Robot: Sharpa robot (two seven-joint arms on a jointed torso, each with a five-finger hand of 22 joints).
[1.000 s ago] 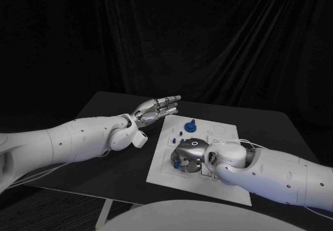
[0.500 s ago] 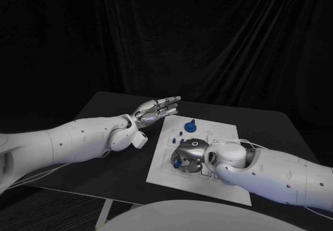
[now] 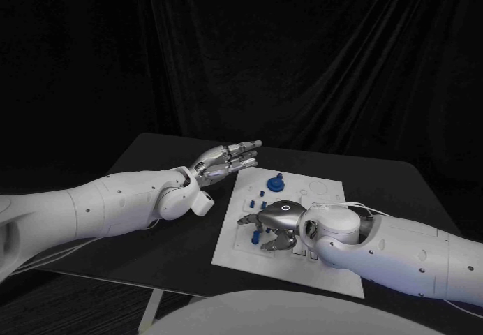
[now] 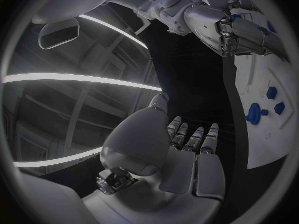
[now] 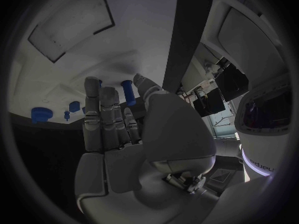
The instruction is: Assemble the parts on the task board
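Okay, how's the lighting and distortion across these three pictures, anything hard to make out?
Head view: dim, black backdrop; the white task board stands out, and the right hand hides what lies beneath it. Left wrist view: fisheye bends the ceiling light strips into arcs behind the left hand. Right wrist view: the board's edges curve, and the blue parts beyond the fingers look small.

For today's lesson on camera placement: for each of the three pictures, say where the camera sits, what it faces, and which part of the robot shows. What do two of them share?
Head view: from the robot's head, looking down at the black table and task board; both arms enter, left hand and right hand.
Left wrist view: behind the left hand, facing the task board edge.
Right wrist view: behind the right hand, facing the task board.
Shared: both wrist views show the blue parts.
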